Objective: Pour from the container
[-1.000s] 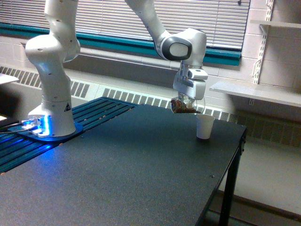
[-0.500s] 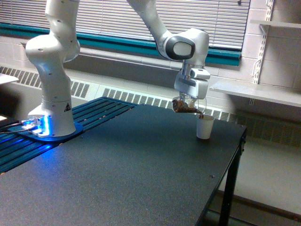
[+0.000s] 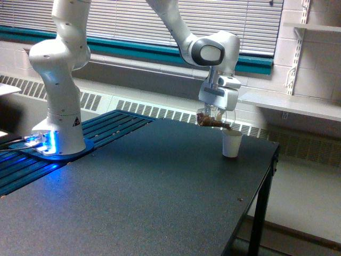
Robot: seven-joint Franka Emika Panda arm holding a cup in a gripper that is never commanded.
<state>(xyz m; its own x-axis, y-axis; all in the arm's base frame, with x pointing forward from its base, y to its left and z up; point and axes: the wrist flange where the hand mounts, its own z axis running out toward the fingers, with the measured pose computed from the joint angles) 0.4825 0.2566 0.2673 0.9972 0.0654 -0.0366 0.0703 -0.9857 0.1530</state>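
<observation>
Item: clear cup (image 3: 212, 120), clamped in our gripper (image 3: 214, 113), right of centre; since a second ago tilted further over the white paper cup (image 3: 232, 143); we judge pouring underway.

We see the arm reaching far right from its near-left base. The gripper (image 3: 214, 114) points roughly sideways, clamped.

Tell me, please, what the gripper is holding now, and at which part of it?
The gripper holds the clear plastic cup of brown bits, tilted above the white paper cup. It seems to clamp the upper wall; the exact place is unclear.
</observation>
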